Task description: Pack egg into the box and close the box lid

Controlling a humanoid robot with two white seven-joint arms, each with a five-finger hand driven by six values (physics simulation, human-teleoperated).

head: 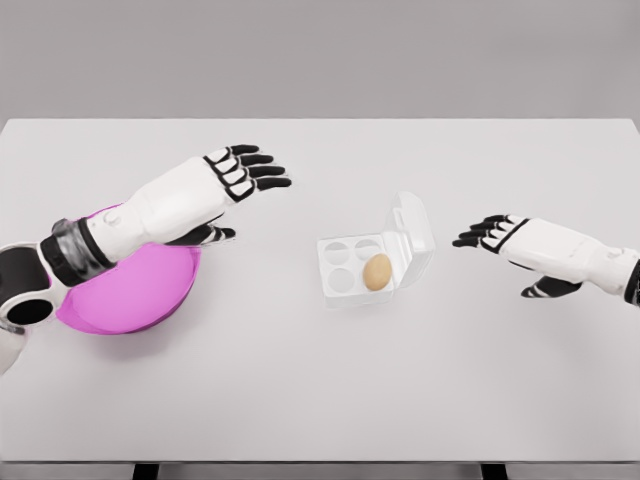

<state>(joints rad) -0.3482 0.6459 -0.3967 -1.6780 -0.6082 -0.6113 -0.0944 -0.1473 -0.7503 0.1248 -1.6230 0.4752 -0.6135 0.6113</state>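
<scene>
Smooth tan egg (377, 272) sits in the near-right cup of a clear plastic four-cup box (352, 266) at mid-desk (320, 400), long axis upright in frame; lid (412, 232) raised to the right. Left robot hand (245, 172) spread above a glossy magenta bowl (130, 295); right robot hand (490, 232) spread, holding nothing, right of the box.
</scene>
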